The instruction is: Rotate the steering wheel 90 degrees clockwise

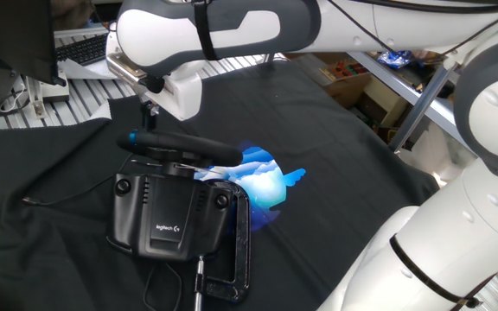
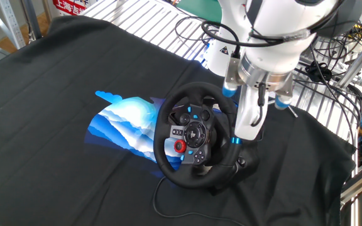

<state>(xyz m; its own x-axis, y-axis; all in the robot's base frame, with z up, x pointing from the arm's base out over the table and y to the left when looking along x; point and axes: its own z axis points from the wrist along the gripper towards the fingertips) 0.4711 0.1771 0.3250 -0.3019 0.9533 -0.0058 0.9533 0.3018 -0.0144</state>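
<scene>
A: Where is the steering wheel (image 2: pixel 195 134) sitting right now?

B: It is standing on its black base (image 1: pixel 169 218) near the middle of the table (image 2: pixel 55 81), on the dark cloth, with a metal C-clamp (image 1: pixel 236 250) gripping the base at the near edge in the one fixed view. In the other fixed view you are looking at its face; the light-blue stripe (image 2: pixel 235 140) is showing on the right-hand side of the rim.

A: And the gripper (image 1: pixel 148 109)?

B: It is hanging right at the rim, at the end beside that stripe. The fingers are shut, but you cannot tell whether they are pinching the rim: the white hand is covering them in both views. I am judging it as reaching for a hold, not yet turning.

A: How should you be doing this step?

B: You are wanting the fingers straddling the rim squarely, one each side, before closing. Then you are sweeping along the rim's arc, not in a straight line, so the grip is not slipping. Watch that the clamp is holding the base down while you are turning.
</scene>
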